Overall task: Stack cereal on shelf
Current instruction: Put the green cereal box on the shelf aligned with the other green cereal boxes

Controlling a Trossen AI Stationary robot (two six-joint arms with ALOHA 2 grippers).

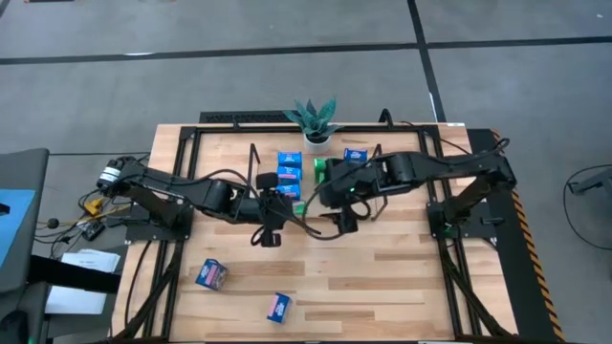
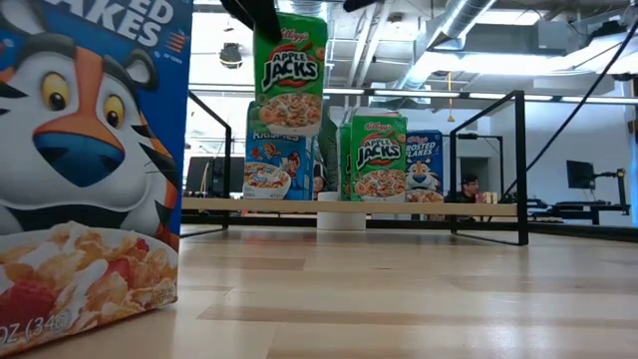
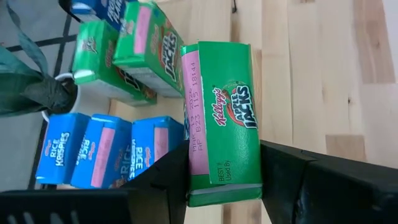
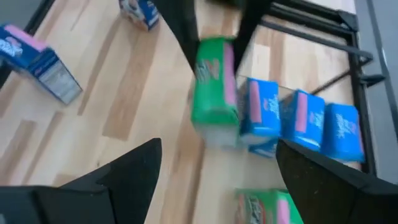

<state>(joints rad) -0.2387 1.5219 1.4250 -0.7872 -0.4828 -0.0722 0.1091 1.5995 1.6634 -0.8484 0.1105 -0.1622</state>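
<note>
Clamping green cereal box [image 3: 224, 118] above shelf [image 2: 349, 207], left gripper [image 3: 227, 180], right gripper [image 4: 214, 180] spread apart nearby

An open-plan lab or office; exposed ceiling ducts [image 2: 469, 20], monitors [image 2: 580, 175], a seated person [image 2: 469, 187] beyond the desk [image 2: 399, 289].

Both arms are dark, nearly black, built of rounded jointed segments. The left arm [image 1: 182, 188] carries black cables looping along its links, and a bundle of orange and yellow wires sits at its base by the tabletop's left edge. The right arm [image 1: 449, 170] has a small green light near its wrist and a black cable hanging below. The left gripper [image 3: 224, 186] has flat, matte black fingers [image 3: 292, 180] with squared edges. The right gripper [image 4: 214, 180] has broad, angular black fingers [image 4: 130, 171].
</note>
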